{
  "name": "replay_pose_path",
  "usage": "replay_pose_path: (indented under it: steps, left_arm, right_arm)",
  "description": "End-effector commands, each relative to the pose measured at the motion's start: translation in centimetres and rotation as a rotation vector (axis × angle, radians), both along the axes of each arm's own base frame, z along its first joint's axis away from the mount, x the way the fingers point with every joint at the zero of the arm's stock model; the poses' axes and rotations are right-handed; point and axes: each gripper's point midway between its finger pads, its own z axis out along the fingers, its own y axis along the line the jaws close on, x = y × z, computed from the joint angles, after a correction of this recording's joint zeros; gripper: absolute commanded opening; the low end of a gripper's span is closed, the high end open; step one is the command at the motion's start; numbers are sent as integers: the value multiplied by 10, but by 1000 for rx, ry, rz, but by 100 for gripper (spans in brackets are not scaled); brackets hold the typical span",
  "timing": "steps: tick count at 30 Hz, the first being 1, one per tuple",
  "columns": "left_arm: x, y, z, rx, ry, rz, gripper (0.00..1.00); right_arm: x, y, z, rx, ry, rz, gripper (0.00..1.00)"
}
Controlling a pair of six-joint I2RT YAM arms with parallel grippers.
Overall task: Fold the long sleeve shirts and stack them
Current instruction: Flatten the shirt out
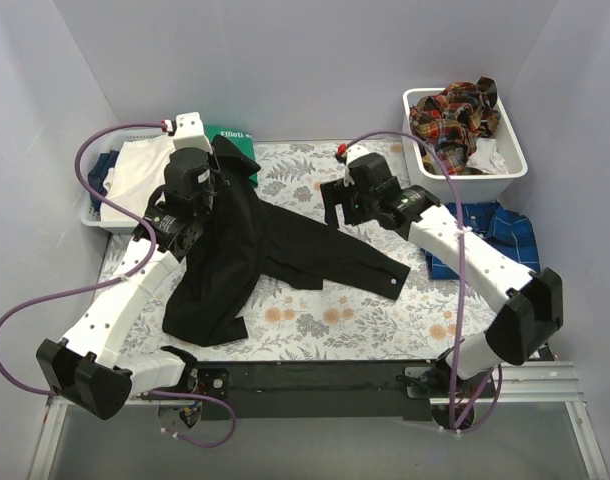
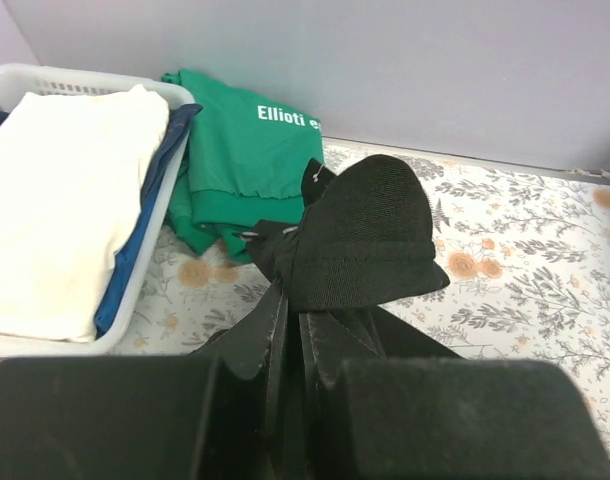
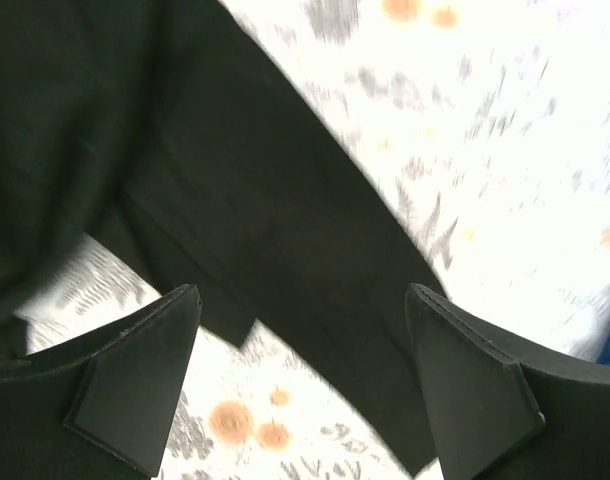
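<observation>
A large black long sleeve shirt (image 1: 250, 250) lies crumpled on the floral cloth, one sleeve (image 1: 350, 262) stretched to the right. My left gripper (image 1: 207, 178) is shut on a bunched end of the black shirt (image 2: 360, 235) and holds it up at the far left. My right gripper (image 1: 337, 212) is open and empty, hovering above the black sleeve (image 3: 275, 230). A blue plaid shirt (image 1: 500, 232) lies under my right arm. Red-orange plaid shirts (image 1: 455, 110) fill the white bin (image 1: 505, 168).
A green top with white lettering (image 2: 250, 150) lies folded at the far left, also in the top view (image 1: 235, 138). A white basket (image 1: 97, 215) with folded white and blue cloth (image 2: 65, 200) stands at the left. Walls close in the back and sides.
</observation>
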Motion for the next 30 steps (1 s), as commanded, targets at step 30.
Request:
replay_pose_path:
  steps: [30]
  left_arm:
    - [-18, 9, 10, -47, -8, 20, 0]
  right_arm:
    - [-26, -7, -229, -309, 514, -19, 59]
